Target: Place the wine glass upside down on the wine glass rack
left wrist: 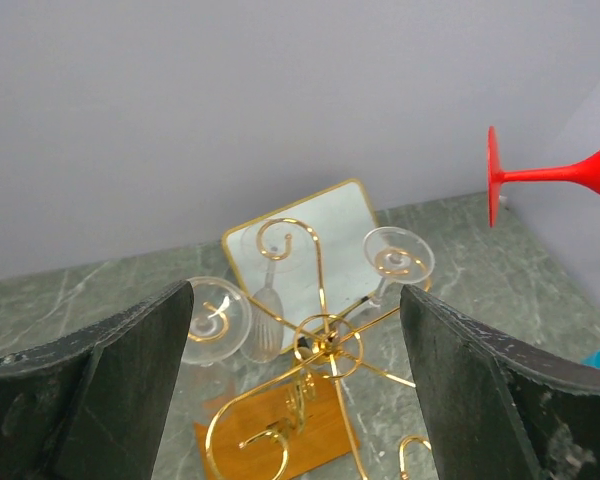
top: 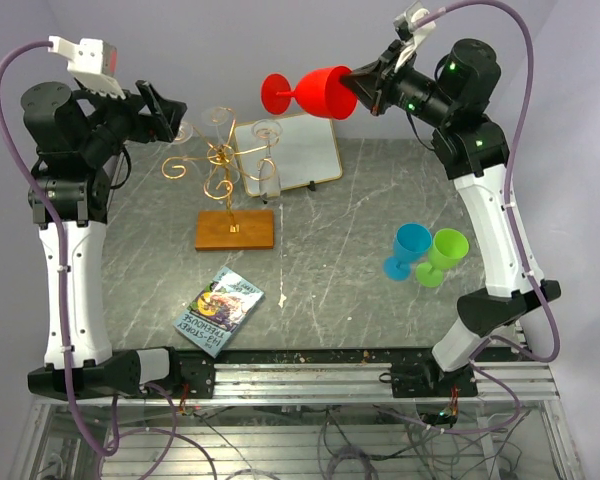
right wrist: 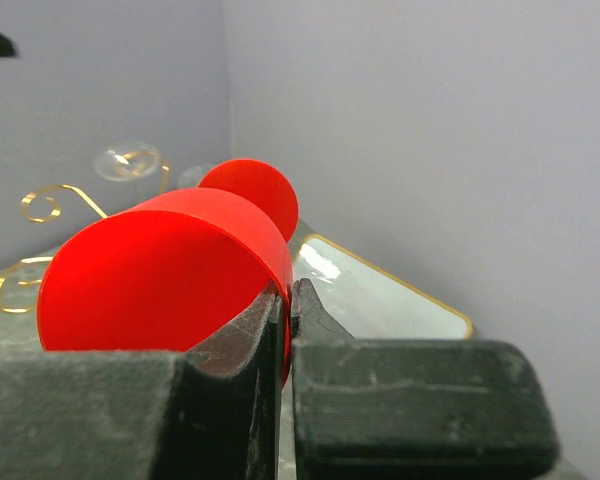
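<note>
The red wine glass (top: 315, 92) (right wrist: 160, 280) lies on its side in the air at the back, foot pointing left. My right gripper (top: 358, 85) (right wrist: 288, 295) is shut on its rim, one finger inside the bowl. The wine glass rack (top: 220, 160) (left wrist: 325, 345), gold scroll wire on an orange-brown wooden base (top: 235, 230), stands left of centre with clear glasses (top: 268, 130) (left wrist: 218, 318) hanging upside down on it. My left gripper (top: 170, 115) (left wrist: 295, 295) hovers open above the rack's left side, nothing between its fingers. The red glass (left wrist: 540, 178) also shows at the right of the left wrist view.
A white framed board (top: 290, 148) leans behind the rack. A blue glass (top: 410, 250) and a green glass (top: 442, 257) stand together at the right. A book (top: 218, 310) lies near the front edge, left of centre.
</note>
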Tool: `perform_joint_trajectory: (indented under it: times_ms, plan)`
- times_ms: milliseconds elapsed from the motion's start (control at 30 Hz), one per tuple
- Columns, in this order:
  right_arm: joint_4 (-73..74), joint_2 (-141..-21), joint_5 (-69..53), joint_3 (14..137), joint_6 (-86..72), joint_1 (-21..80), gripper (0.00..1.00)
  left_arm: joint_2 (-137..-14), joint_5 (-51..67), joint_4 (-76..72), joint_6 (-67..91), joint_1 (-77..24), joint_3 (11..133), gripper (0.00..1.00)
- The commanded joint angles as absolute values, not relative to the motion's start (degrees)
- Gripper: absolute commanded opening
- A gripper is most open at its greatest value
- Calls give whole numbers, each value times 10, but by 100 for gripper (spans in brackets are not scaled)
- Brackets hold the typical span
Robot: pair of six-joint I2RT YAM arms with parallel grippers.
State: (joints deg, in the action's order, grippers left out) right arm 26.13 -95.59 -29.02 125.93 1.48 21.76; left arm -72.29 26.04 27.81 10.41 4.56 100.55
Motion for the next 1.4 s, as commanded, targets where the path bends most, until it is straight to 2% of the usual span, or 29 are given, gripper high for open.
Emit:
perform_joint_trajectory:
  times_ms: [0, 300, 467, 1033, 1167, 1367]
  plan:
    - [214, -951, -351, 1269, -57, 225, 0, -737, 310, 231, 149, 33, 1007, 94]
    - [219, -989, -348, 1297, -66, 279, 0, -765, 363, 190, 249, -15, 994, 92]
    - [220, -997, -358, 1299, -64, 295, 0, -768, 359, 192, 261, -38, 978, 86]
    - [234, -1014, -350, 1315, -40, 310, 0, -778, 383, 249, 245, -43, 982, 44]
    - [235, -1013, -346, 1314, -37, 310, 0, -776, 393, 252, 241, -43, 983, 31]
    - [233, -1007, -346, 1306, -37, 310, 0, -775, 407, 244, 251, -43, 977, 20]
